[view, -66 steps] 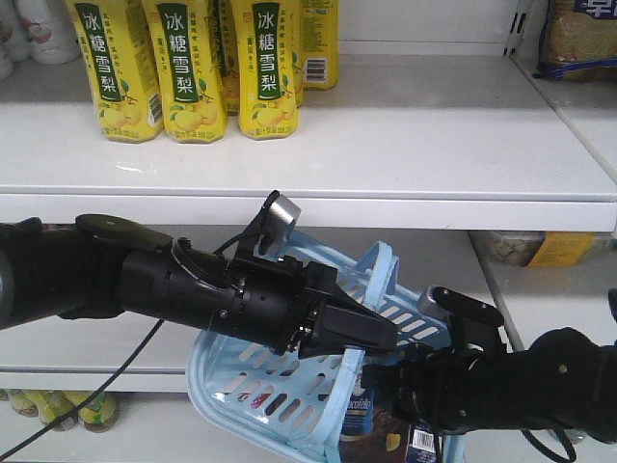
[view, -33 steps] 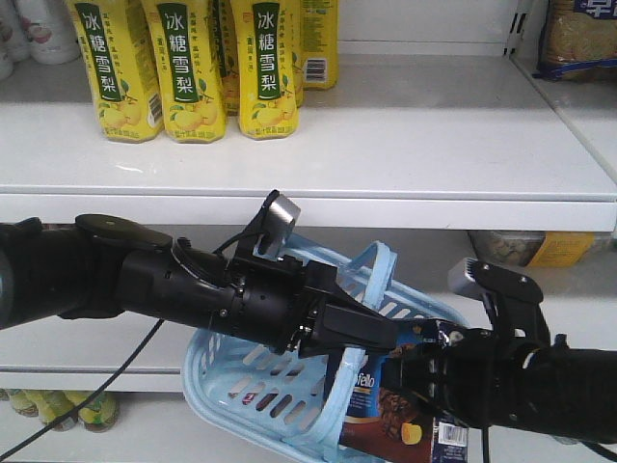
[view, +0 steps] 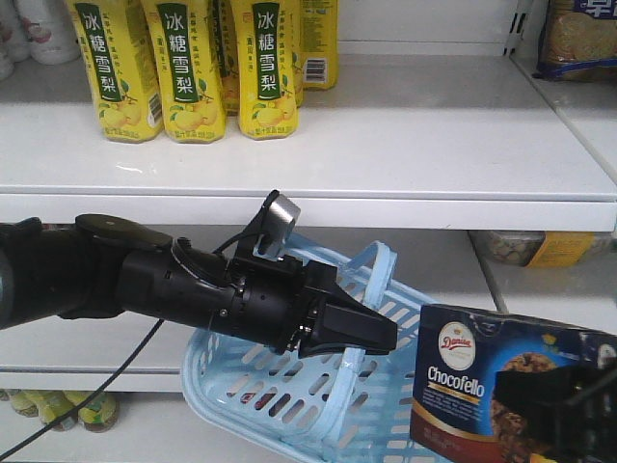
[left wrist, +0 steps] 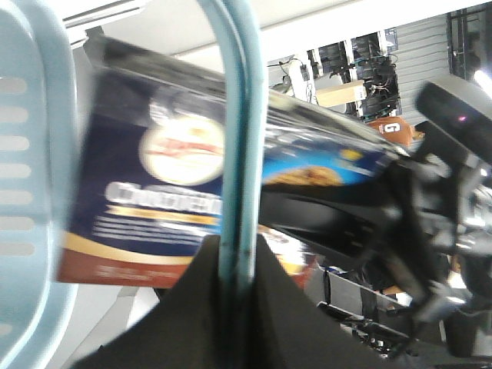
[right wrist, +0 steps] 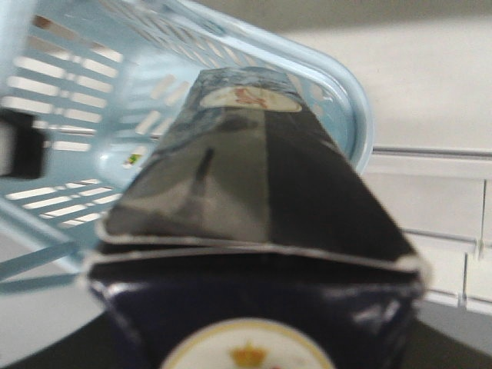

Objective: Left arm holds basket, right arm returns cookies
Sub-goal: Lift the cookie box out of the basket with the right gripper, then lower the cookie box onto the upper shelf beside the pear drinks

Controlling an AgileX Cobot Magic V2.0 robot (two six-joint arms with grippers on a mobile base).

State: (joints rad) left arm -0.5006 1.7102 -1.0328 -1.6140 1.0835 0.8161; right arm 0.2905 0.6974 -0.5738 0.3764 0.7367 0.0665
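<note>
Front view: my left arm (view: 183,285) reaches in level from the frame's left edge, wrist straight, silver block uppermost. My left gripper (view: 362,333) is closed on a handle (view: 359,371) of the basket (view: 280,395), which hangs tilted below and behind its tip. The cookies (view: 472,381) stand nearly upright in the air just beyond that tip, outside the basket rim, label face toward the camera. My right gripper (view: 559,410) is only partly seen at the lower corner, its dark flat fingers clamped across the carton's far half. Yellow bottles (view: 183,68) stand on the shelf (view: 405,145) well above both grippers. Against half a second ago: the left arm and the basket have not shifted. The carton, then low and tilted behind my left gripper at the basket rim, is now raised clear of it. The right arm's black block has left the frame. Left wrist view: the handle (left wrist: 238,138) runs straight up out of my closed left gripper (left wrist: 231,269), pinched between the jaws. The cookies (left wrist: 154,184) lie beyond it, blurred. The dark right arm (left wrist: 446,192) sits at the carton's far end, and the basket wall (left wrist: 31,154) is at the near side. Right wrist view: the cookies (right wrist: 246,200) fill the frame, end-on and close. The basket (right wrist: 346,100) is beyond the carton's far end, and my own fingers cannot be made out here.
</note>
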